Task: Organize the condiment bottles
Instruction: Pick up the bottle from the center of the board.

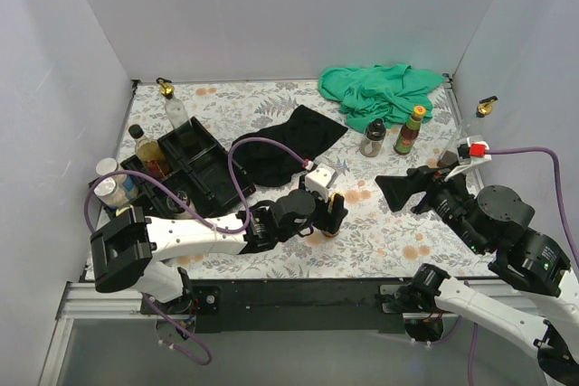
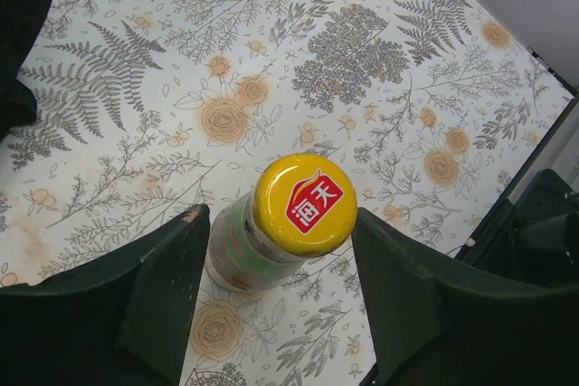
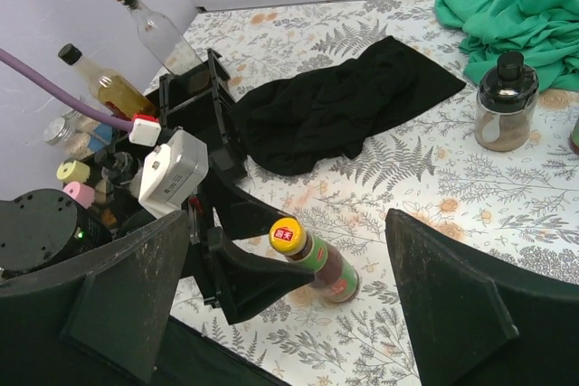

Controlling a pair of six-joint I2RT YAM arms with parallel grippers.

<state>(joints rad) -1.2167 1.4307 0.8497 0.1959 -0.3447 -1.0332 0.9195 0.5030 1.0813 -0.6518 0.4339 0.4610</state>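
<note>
A brown sauce bottle with a yellow cap (image 1: 331,220) stands upright on the floral table near the front middle. My left gripper (image 1: 333,212) is open around it, one finger (image 2: 163,287) on each side of the bottle (image 2: 294,214). My right gripper (image 1: 393,192) is open and empty, to the right of this bottle (image 3: 317,259) and apart from it. A red orange-capped sauce (image 1: 410,130) and a dark-lidded jar (image 1: 372,138) stand at the back right. Gold-spouted clear bottles stand at the back left (image 1: 172,104) and far right (image 1: 479,115).
A black compartmented tray (image 1: 194,164) sits at the left, with a black-capped bottle (image 1: 143,146) and short shakers (image 1: 109,180) beside it. A black cloth (image 1: 285,146) lies mid-table and a green cloth (image 1: 380,92) at the back right. White walls close in three sides.
</note>
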